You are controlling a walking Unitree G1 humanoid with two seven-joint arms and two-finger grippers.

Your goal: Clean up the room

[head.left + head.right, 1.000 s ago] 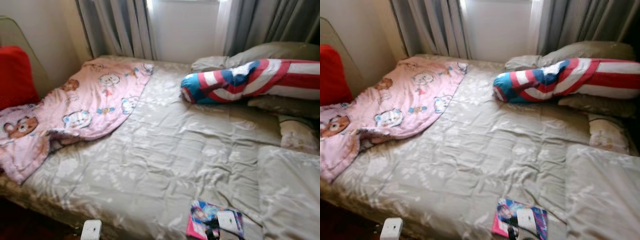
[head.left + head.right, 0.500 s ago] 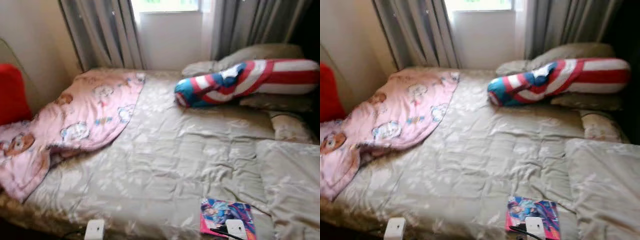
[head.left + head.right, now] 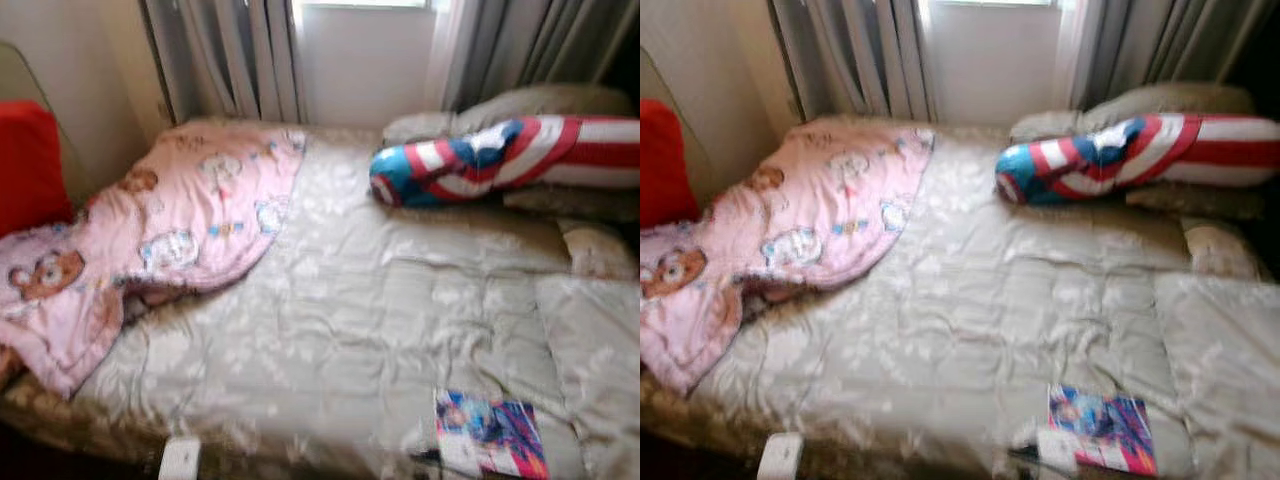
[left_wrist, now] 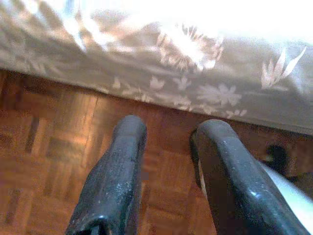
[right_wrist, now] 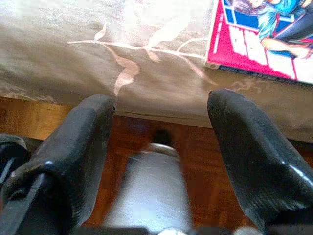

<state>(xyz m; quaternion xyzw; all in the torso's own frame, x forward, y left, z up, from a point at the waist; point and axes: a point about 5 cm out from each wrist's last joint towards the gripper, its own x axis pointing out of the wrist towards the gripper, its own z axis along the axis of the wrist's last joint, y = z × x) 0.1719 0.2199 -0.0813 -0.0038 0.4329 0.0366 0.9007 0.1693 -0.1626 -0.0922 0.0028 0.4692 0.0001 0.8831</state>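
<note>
A pink and blue comic book (image 3: 490, 448) lies flat on the beige quilt (image 3: 360, 320) at the bed's near right edge. A pink bear-print blanket (image 3: 160, 235) is spread crumpled over the bed's left side. A red, white and blue striped bolster (image 3: 500, 160) rests by the pillows at the back right. My right gripper (image 5: 160, 105) is open, low in front of the bed's edge, just short of the book (image 5: 264, 39). My left gripper (image 4: 171, 128) is open over the parquet floor (image 4: 54, 161) beside the bed's skirt.
A red cushion (image 3: 30, 165) leans at the far left. Beige pillows (image 3: 560, 100) lie behind the bolster and grey curtains (image 3: 230, 55) hang by the window. A folded beige cover (image 3: 600, 350) lies on the bed's right side.
The whole picture has shifted and blurred, so the camera has moved. The things on the bed lie where they were.
</note>
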